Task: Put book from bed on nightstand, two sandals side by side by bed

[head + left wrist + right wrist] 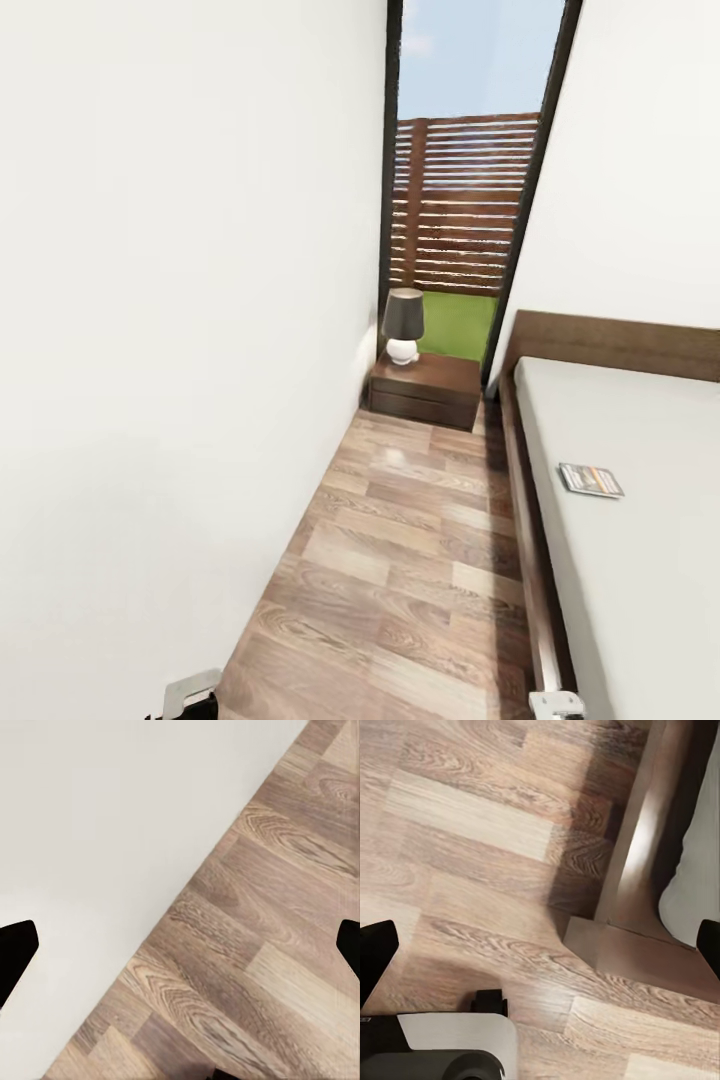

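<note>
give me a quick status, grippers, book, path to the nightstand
Left gripper and right gripper open, empty, over floor. Book flat on bed. Nightstand ahead by window, lamp on it. Sandals unsighted.

Very little of my robot's body is visible. In the head view, two small pale grey metal pieces poke up at the near edge: the left arm (190, 692), with a black part beneath it, and the right arm (556, 704), light grey with tiny dark screw dots. In the left wrist view, the fingers (15, 956) appear as plain matte black wedges. In the right wrist view, black fingers (375, 956) again, plus the robot's base (450, 1054): white shell, dark grey rounded part, small black block.
</note>
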`<state>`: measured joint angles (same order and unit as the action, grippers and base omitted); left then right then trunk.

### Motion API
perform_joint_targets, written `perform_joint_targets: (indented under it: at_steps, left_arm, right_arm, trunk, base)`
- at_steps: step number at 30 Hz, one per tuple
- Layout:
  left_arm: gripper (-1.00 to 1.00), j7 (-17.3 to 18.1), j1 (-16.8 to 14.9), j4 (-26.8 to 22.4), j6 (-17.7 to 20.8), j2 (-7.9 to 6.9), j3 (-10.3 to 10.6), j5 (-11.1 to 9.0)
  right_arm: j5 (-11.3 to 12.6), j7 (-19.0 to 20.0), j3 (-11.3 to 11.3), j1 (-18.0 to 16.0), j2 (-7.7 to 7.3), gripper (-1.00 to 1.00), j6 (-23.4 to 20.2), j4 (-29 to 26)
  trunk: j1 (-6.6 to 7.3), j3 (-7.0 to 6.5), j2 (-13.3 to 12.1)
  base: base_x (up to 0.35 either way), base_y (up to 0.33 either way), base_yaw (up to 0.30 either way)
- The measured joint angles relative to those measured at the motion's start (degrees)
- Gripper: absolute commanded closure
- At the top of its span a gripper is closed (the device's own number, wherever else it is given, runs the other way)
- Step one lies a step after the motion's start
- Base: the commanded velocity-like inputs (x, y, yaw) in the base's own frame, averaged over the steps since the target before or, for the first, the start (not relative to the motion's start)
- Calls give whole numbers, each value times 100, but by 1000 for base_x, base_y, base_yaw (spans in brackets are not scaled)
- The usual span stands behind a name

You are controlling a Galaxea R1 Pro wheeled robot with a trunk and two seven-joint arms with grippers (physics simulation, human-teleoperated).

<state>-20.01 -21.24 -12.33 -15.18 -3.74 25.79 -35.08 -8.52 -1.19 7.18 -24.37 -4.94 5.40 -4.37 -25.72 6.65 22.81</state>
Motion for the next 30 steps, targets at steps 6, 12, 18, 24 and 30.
perform_joint_targets:
  at_steps: [6, 12, 18, 24, 30]
  left_arm:
    - [-100, 0, 0, 0, 0, 0, 0, 1]
    - [-100, 4, -1, 1, 1, 0, 0, 0]
    - [-100, 3, -1, 1, 1, 1, 0, 0]
    - [-100, 3, -1, 1, 1, 1, 3, 1]
    - [-100, 1, 0, 0, 1, 0, 4, 4]
  right_arm:
    - [-2, 1, 0, 0, 0, -100, 0, 0]
    - [1, 0, 0, 1, 0, -100, 0, -1]
    - [2, 0, 1, 1, -1, -100, 0, -1]
    - [0, 0, 0, 1, -1, -100, 0, 1]
    - [3, 0, 0, 0, 0, -100, 0, 2]
  trunk:
    - [0, 0, 0]
    - [0, 0, 0]
    - [0, 0, 0]
    - [0, 0, 0]
    - [0, 0, 0]
  base:
    - [296, 148, -59]
    - [305, 44, -181]
    - [307, 13, -247]
    - [309, 4, -265]
    - [310, 1, -195]
